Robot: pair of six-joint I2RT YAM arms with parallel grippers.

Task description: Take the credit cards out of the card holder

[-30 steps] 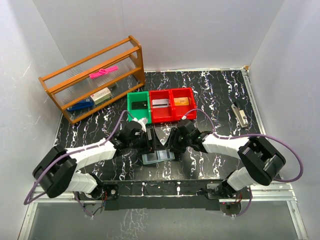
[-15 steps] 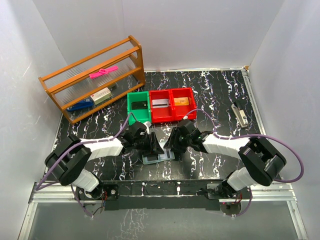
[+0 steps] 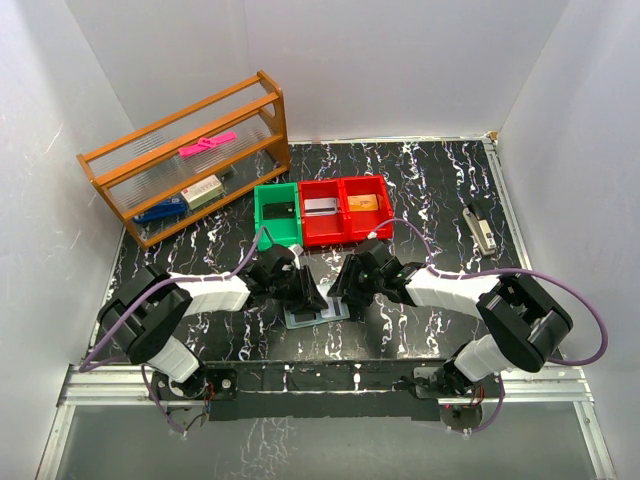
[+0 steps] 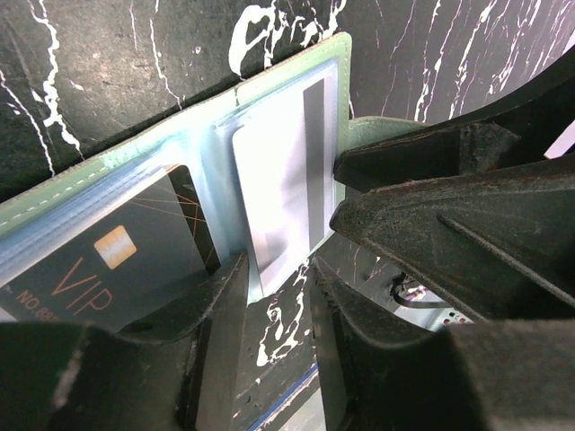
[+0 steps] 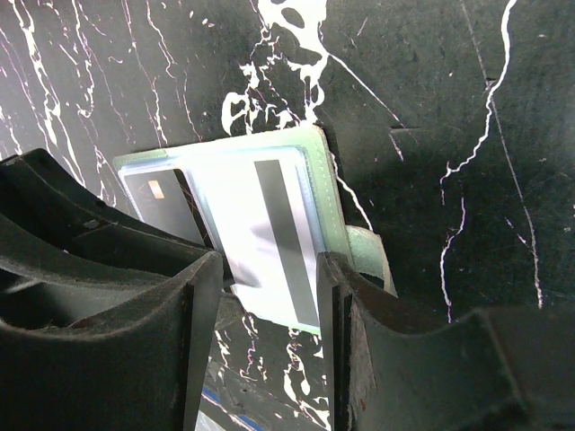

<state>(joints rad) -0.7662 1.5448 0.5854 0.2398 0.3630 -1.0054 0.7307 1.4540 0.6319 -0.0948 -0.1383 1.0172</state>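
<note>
The card holder [image 3: 318, 314] lies open on the table [image 3: 430, 190], near its near edge and midway across, with one credit card [image 4: 135, 269] in its left half and a second card [image 4: 278, 180] in its right half. The left gripper [image 3: 314, 298] is over its left side, the right gripper [image 3: 342, 295] over its right. A row of three bins [image 3: 300, 212] sits behind it, the rack [image 3: 270, 110] far left, a small tool [image 3: 481, 228] at the right

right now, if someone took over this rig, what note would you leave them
Left hand: jaws flank the white card's free end; grip unclear.
Right hand: flanks the same end from the opposite side; grip unclear.
Holder: open on the table; white card seems partly out of its sleeve, VIP card fully in.
Done: no card out.
Left: pull both cards.
</note>
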